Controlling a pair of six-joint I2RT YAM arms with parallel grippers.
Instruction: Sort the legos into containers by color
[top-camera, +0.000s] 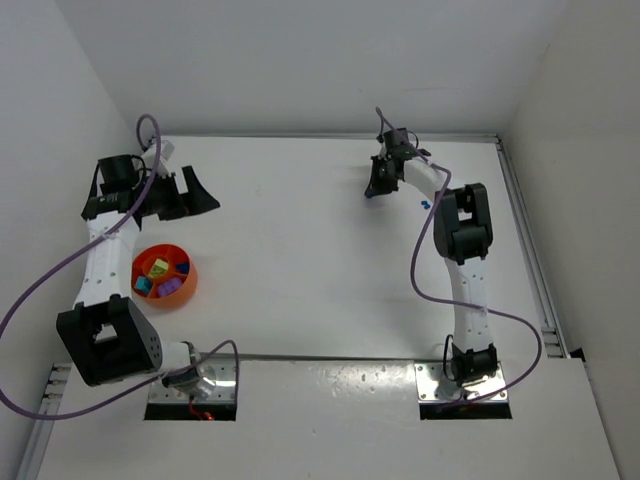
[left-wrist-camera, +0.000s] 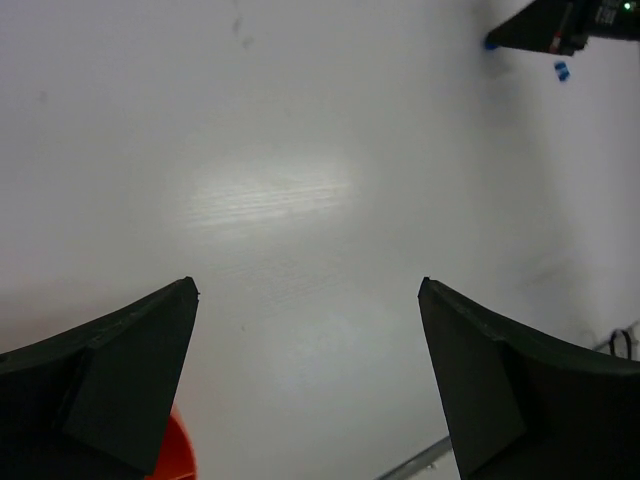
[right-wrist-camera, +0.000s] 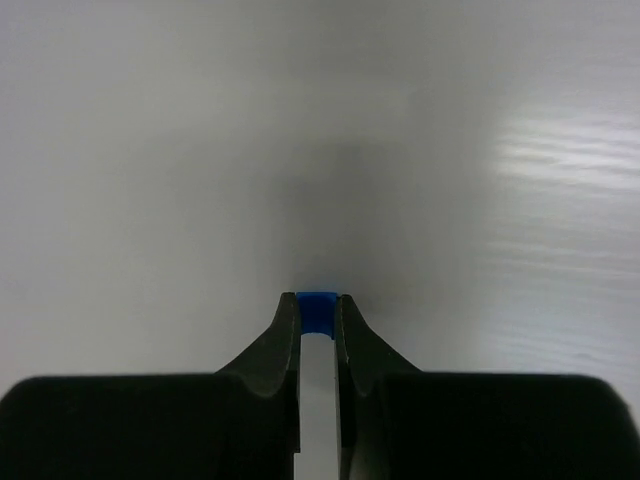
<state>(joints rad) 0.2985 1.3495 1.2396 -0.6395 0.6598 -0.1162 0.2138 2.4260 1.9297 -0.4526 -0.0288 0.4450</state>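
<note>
Toward the back of the table, just right of centre, my right gripper (top-camera: 376, 190) is shut on a small blue lego (right-wrist-camera: 318, 312); the brick is pinched between the fingertips, low over the white tabletop. A second blue lego (top-camera: 425, 203) lies loose on the table just right of that gripper and also shows in the left wrist view (left-wrist-camera: 562, 70). The orange bowl (top-camera: 190, 287) sits at the near left and holds a yellow lego (top-camera: 160, 267), a cyan one (top-camera: 145, 285) and a purple one (top-camera: 170, 288). My left gripper (top-camera: 190, 200) hangs open behind the bowl with nothing between its jaws (left-wrist-camera: 308, 285).
The white table is walled at the back and on both sides. A metal rail (top-camera: 530, 260) runs along its right edge. The bowl's orange rim (left-wrist-camera: 178, 455) peeks in beside my left finger. Purple cables loop off both arms.
</note>
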